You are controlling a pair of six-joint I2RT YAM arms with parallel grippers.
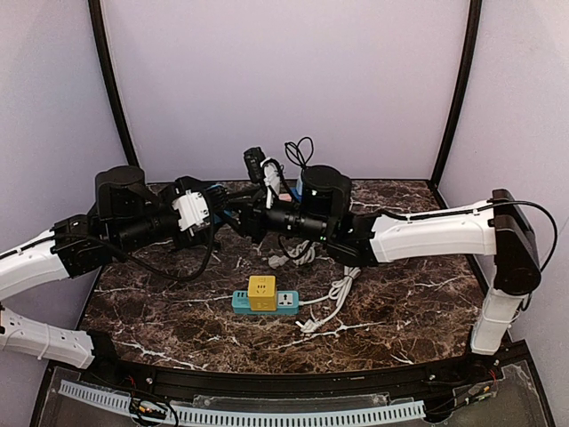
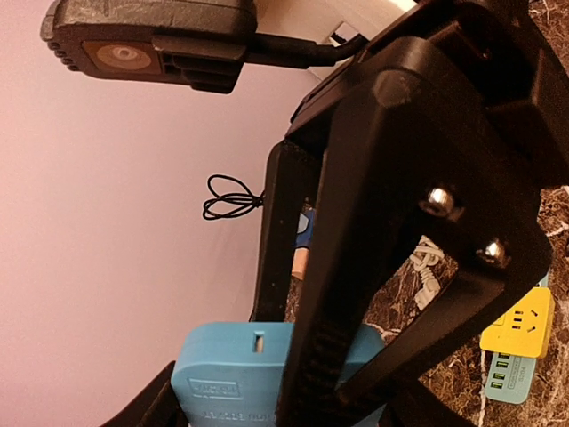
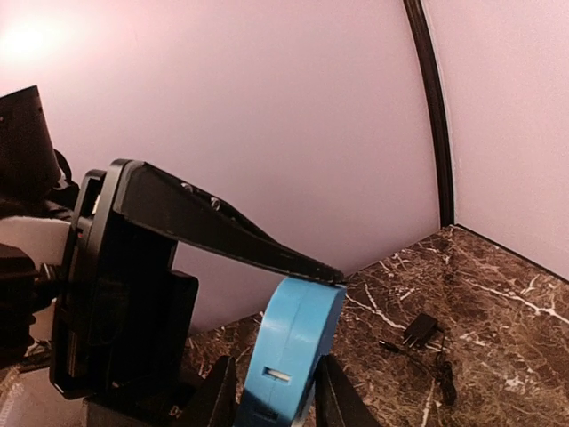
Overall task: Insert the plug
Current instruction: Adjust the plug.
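A blue plug block (image 3: pixel 289 351) is held in the air at the back middle of the table, where the two arms meet. My right gripper (image 3: pixel 271 402) is shut on its two flat faces. My left gripper (image 2: pixel 267 405) closes on its edges, and one left fingertip (image 3: pixel 324 271) touches its top edge. The block also shows in the left wrist view (image 2: pixel 222 378), with a right finger (image 2: pixel 329 356) across its face. In the top view the left gripper (image 1: pixel 220 206) and right gripper (image 1: pixel 244 218) meet. The teal power strip (image 1: pixel 284 304) carries a yellow cube socket (image 1: pixel 261 292) at the table's middle.
The strip's white cable (image 1: pixel 336 294) lies coiled to its right and behind it. A black adapter (image 3: pixel 418 331) with a thin lead lies on the marble near the back wall. The strip and cube also show in the left wrist view (image 2: pixel 520 325). Pale walls close the back and sides.
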